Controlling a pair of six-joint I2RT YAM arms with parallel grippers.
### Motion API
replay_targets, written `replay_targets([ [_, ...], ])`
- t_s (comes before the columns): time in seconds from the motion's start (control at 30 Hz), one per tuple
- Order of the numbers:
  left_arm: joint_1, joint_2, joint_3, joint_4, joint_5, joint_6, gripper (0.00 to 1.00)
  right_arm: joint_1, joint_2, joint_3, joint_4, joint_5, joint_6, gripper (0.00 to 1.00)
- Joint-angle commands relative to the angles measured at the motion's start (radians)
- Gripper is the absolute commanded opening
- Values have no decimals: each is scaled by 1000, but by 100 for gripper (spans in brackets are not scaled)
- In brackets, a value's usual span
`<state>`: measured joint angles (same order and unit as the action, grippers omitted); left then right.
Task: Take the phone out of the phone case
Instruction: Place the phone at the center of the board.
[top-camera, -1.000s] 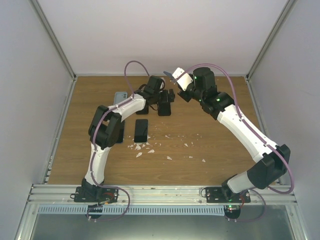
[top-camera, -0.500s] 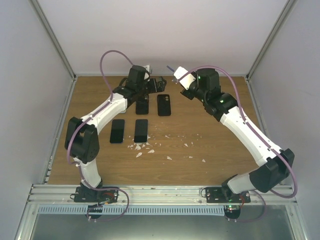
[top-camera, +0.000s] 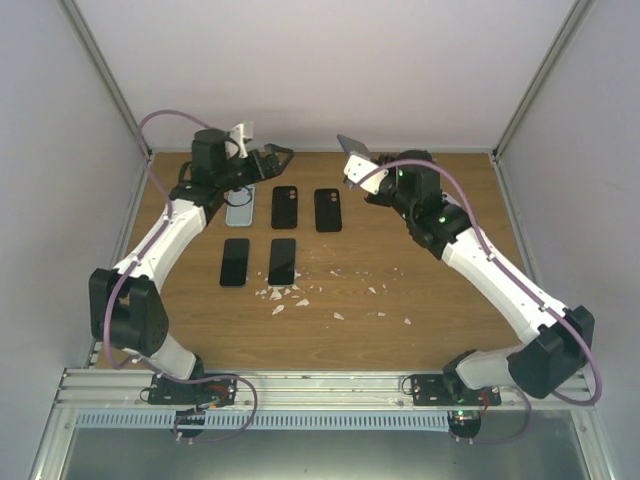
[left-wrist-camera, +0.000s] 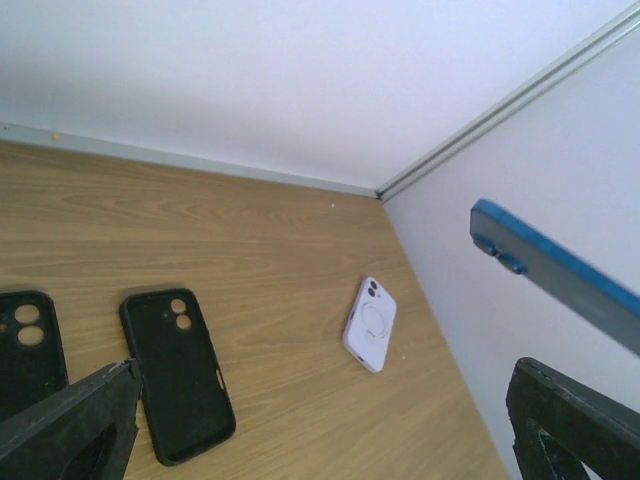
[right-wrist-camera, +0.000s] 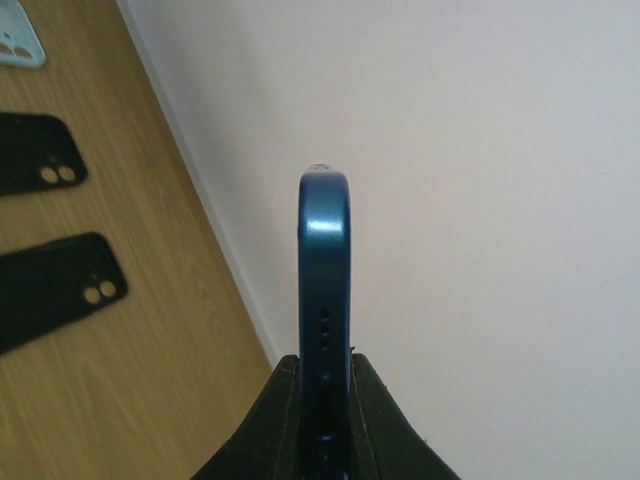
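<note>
My right gripper (top-camera: 356, 162) is shut on a blue phone (top-camera: 350, 147) and holds it in the air at the back of the table. In the right wrist view the phone (right-wrist-camera: 325, 270) stands edge-on between the black fingers (right-wrist-camera: 275, 420). From this edge I cannot tell whether a case is on it. The left wrist view catches the same phone (left-wrist-camera: 555, 275) at its right side. My left gripper (top-camera: 272, 160) stands open and empty at the back left, above a light blue case (top-camera: 240, 206). Nothing lies between its fingers (left-wrist-camera: 70, 430).
Two black cases (top-camera: 285, 207) (top-camera: 328, 210) lie side by side at the back, and two dark phones (top-camera: 235, 262) (top-camera: 282, 261) in front of them. A pale lilac case (left-wrist-camera: 370, 323) lies near the right wall. White scraps (top-camera: 285, 295) are scattered mid-table.
My left arm has swung from the middle of the table to the back left, still open. My right gripper has kept hold of the blue phone and barely shifted.
</note>
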<state>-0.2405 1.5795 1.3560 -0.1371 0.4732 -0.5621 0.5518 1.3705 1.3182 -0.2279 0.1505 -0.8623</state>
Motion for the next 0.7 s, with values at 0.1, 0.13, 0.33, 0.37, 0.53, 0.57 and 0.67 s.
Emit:
replay_targets([
  [0.1, 92, -76, -53, 194, 359, -99, 99, 58, -158, -227, 443, 87, -321, 0],
  [0.13, 92, -79, -50, 204, 388, -105, 99, 68, -172, -261, 497, 94, -361, 0],
  [0.33, 93, -91, -68, 306, 537, -177, 99, 138, -227, -423, 784, 113, -551, 0],
  [0.37, 93, -92, -71, 323, 553, -191, 99, 149, -234, -443, 828, 114, -574, 0],
  [0.53, 89, -88, -82, 368, 604, -270, 97, 183, -245, -535, 978, 110, -701, 1],
  [0.57, 89, -86, -90, 386, 617, -296, 95, 186, -243, -550, 1011, 108, -726, 0],
  [0.67, 81, -80, -108, 435, 634, -350, 92, 195, -235, -571, 1064, 103, -776, 0],
])
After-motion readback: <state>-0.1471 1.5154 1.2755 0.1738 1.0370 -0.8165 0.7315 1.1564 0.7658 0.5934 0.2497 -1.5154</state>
